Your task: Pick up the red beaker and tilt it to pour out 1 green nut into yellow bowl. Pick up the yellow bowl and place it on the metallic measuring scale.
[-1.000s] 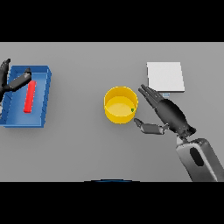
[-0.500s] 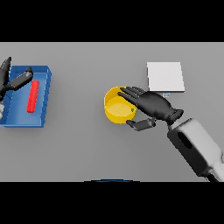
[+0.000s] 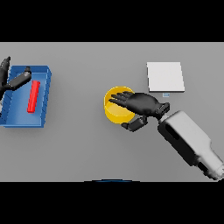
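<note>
Right hand [image 3: 142,104] spread flat over round yellow bowl [image 3: 114,109], fingers straight above rim, thumb beside its near wall; left hand [image 3: 12,79] open at tabletop's left edge.

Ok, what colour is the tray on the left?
Blue tray, seen in the head view.

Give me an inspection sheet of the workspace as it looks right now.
Surface: grey table, flat.
Job's things: yellow bowl mid-table; white square measuring scale behind and to its right; red beaker lying in a blue tray at far left. Green nut: nothing seen.
Clutter: nothing seen.
Robot hands: right robot hand over the bowl's right rim, fingers extended across it, thumb below the rim; left robot hand at the tray's far-left edge, fingers relaxed.
Cables: nothing seen.
Surroundings: nothing seen.
</note>
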Controlling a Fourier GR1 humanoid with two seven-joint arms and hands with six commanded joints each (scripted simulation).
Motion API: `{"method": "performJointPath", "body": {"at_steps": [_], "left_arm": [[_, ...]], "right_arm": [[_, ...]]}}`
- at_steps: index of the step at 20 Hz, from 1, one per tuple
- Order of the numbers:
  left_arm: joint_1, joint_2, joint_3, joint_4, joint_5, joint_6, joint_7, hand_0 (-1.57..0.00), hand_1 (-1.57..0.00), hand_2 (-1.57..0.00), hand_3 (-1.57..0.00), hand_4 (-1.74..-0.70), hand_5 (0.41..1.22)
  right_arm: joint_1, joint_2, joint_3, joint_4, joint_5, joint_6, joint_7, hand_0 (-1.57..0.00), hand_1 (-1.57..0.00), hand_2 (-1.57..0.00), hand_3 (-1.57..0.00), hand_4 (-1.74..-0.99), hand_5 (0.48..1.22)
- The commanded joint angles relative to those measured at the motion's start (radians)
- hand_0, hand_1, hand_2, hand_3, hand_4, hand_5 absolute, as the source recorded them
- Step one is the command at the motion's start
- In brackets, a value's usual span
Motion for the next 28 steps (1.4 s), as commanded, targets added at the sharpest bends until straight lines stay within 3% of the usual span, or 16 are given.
{"method": "performJointPath", "body": {"at_steps": [1, 7, 11, 13, 15, 17, 20, 22, 24, 28], "left_arm": [[0.0, 0.003, -0.001, -0.004, -0.002, 0.003, 0.006, 0.0, 0.0, 0.0, 0.0, -0.8, 0.734], [0.002, -0.005, 0.001, 0.01, -0.001, 0.003, -0.003, 0.0, 0.0, 0.0, 0.0, -0.8, 0.736], [-0.01, -0.003, 0.004, 0.022, -0.001, -0.007, -0.007, 0.0, 0.0, 0.0, 0.0, -0.79, 0.729], [-0.007, 0.001, 0.005, 0.022, -0.001, -0.006, -0.007, 0.0, 0.0, 0.0, 0.0, -0.79, 0.725], [-0.002, 0.004, 0.003, 0.008, -0.002, -0.002, -0.008, 0.0, 0.0, 0.0, 0.0, -0.79, 0.722], [-0.005, 0.0, 0.005, 0.014, -0.001, -0.002, -0.014, 0.0, 0.0, 0.0, 0.0, -0.8, 0.725], [0.01, 0.017, 0.013, 0.001, 0.005, 0.006, -0.01, 0.0, 0.0, 0.0, 0.0, -0.8, 0.728], [0.0, 0.011, 0.012, 0.008, 0.002, 0.005, -0.012, 0.0, 0.0, 0.0, 0.0, -0.8, 0.727], [-0.006, 0.018, 0.018, 0.001, 0.007, 0.0, -0.011, 0.0, 0.0, 0.0, 0.0, -0.8, 0.725], [0.014, 0.031, 0.015, -0.036, 0.013, 0.008, 0.0, 0.0, 0.0, 0.0, 0.0, -0.81, 0.725]], "right_arm": [[0.0, 0.01, 0.014, 0.003, 0.005, 0.012, 0.005, 0.0, 0.0, 0.0, 0.0, -1.27, 0.678], [-0.054, 0.018, 0.044, 0.071, 0.027, 0.062, 0.025, 0.0, 0.0, 0.0, 0.0, -1.306, 0.681], [-0.059, 0.026, 0.068, 0.086, 0.042, 0.077, 0.032, 0.0, 0.0, 0.0, -0.01, -1.308, 0.729], [-0.075, 0.031, 0.073, 0.104, 0.051, 0.081, 0.045, -0.02, -0.04, -0.07, -0.09, -1.339, 0.784], [-0.074, 0.029, 0.09, 0.11, 0.067, 0.071, 0.029, -0.26, -0.24, -0.23, -0.25, -1.387, 0.9], [-0.082, 0.033, 0.09, 0.116, 0.064, 0.087, 0.035, -0.72, -0.66, -0.62, -0.47, -1.488, 1.016], [-0.082, 0.022, 0.091, 0.098, 0.041, 0.146, 0.034, -1.14, -1.11, -1.09, -0.87, -1.604, 1.116], [-0.09, 0.02, 0.088, 0.098, 0.027, 0.17, 0.034, -1.29, -1.27, -1.26, -1.02, -1.649, 1.154], [-0.073, 0.008, 0.088, 0.075, 0.02, 0.162, 0.035, -1.39, -1.38, -1.31, -1.14, -1.682, 1.178], [-0.079, -0.009, 0.077, 0.059, 0.01, 0.169, 0.034, -1.5, -1.49, -1.45, -1.18, -1.717, 1.203]]}}
